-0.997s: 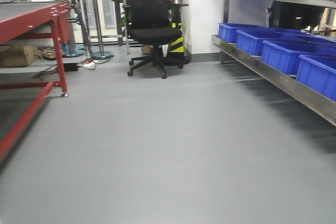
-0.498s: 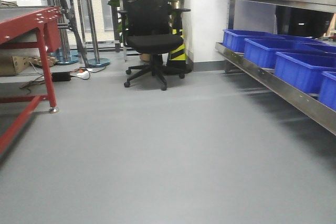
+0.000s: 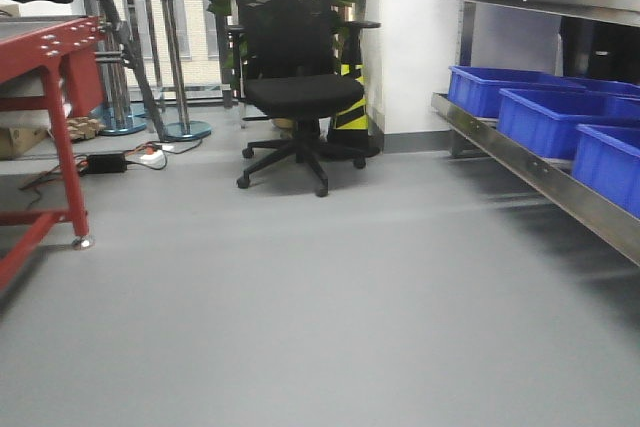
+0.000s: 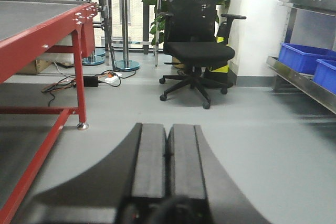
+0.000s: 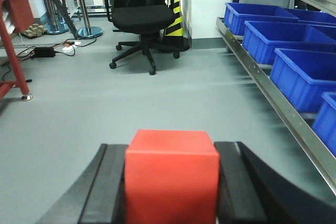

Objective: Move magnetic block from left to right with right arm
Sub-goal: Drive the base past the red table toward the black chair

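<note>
- Fingers (image 5: 107,187) of right gripper (image 5: 171,153) clamped on both sides of red cube (image 5: 171,179), near, over grey floor (image 5: 79,108).
- Left gripper (image 4: 168,129) pressed shut, empty.
- Could slip loose under a jolt, given smooth faces.
- Might strike shelf (image 5: 273,98) of blue bins (image 5: 310,72) at right during a wide swing.
</note>
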